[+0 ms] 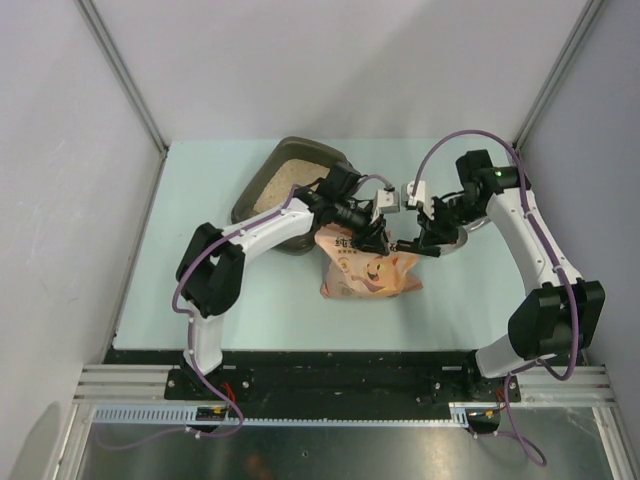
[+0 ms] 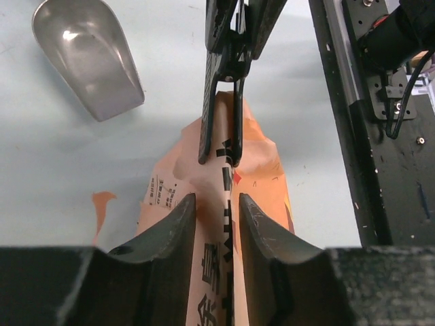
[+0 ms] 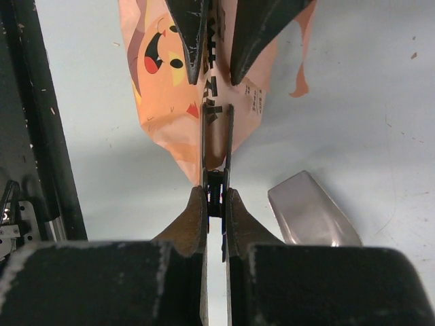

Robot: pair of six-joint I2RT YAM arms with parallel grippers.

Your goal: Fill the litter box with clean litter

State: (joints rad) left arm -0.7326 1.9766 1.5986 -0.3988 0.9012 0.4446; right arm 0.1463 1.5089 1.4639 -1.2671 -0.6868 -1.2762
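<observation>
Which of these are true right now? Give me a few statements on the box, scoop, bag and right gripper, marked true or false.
1. The litter box already holds some clean litter. True.
2. The scoop lies inside the box. False: it lies on the table, beside the bag.
3. The right gripper is shut on a thin black tool at the bag's top. True.
4. The bag sits inside the litter box. False: it sits on the table next to it.
</observation>
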